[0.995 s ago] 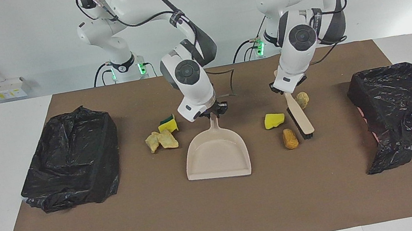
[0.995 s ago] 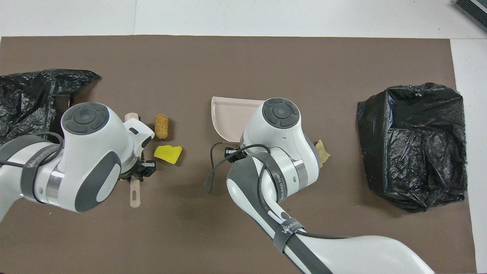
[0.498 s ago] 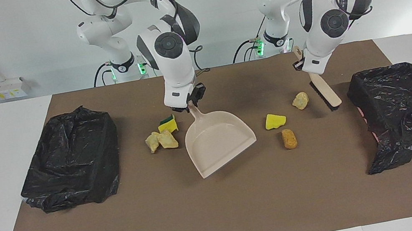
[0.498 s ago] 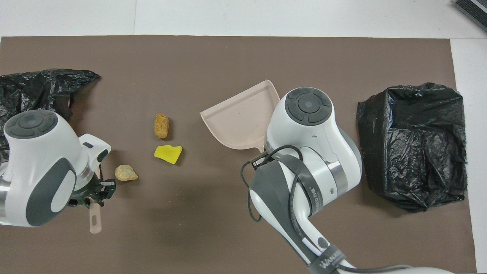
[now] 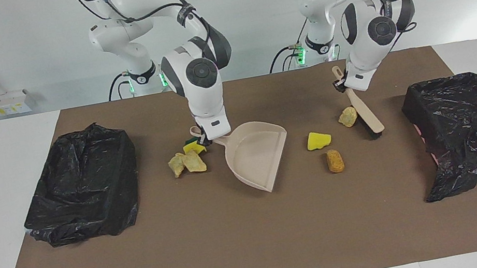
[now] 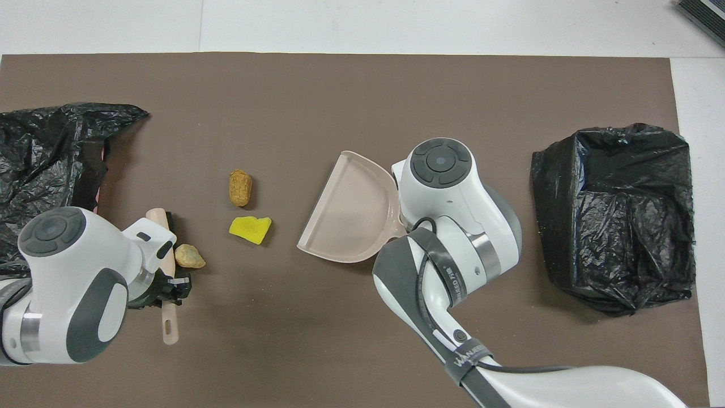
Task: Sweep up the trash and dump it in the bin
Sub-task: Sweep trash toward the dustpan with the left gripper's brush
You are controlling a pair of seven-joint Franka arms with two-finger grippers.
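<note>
My right gripper [image 5: 205, 136] is shut on the handle of the beige dustpan [image 5: 254, 153], whose open edge faces the yellow sponge piece [image 5: 318, 140] and the orange-brown lump [image 5: 335, 160]. A green-backed sponge [image 5: 194, 145] and pale foam chunks [image 5: 187, 162] lie beside the handle, toward the right arm's end. My left gripper [image 5: 342, 85] is shut on the handle of the brush [image 5: 365, 114]. Its bristles are down at the mat beside a beige chunk [image 5: 348, 116]. In the overhead view the dustpan [image 6: 345, 218], sponge piece [image 6: 250, 229], lump [image 6: 240, 187] and chunk [image 6: 189, 256] show.
A bin lined with a black bag [image 5: 80, 181] stands at the right arm's end of the brown mat [image 5: 239, 251]. A second black-bagged bin [image 5: 468, 128] stands at the left arm's end, close to the brush. Both show in the overhead view [image 6: 614, 215] [image 6: 45, 153].
My right gripper has turned the dustpan so its mouth faces the left arm's end. My left gripper has brought the brush down beside the beige chunk.
</note>
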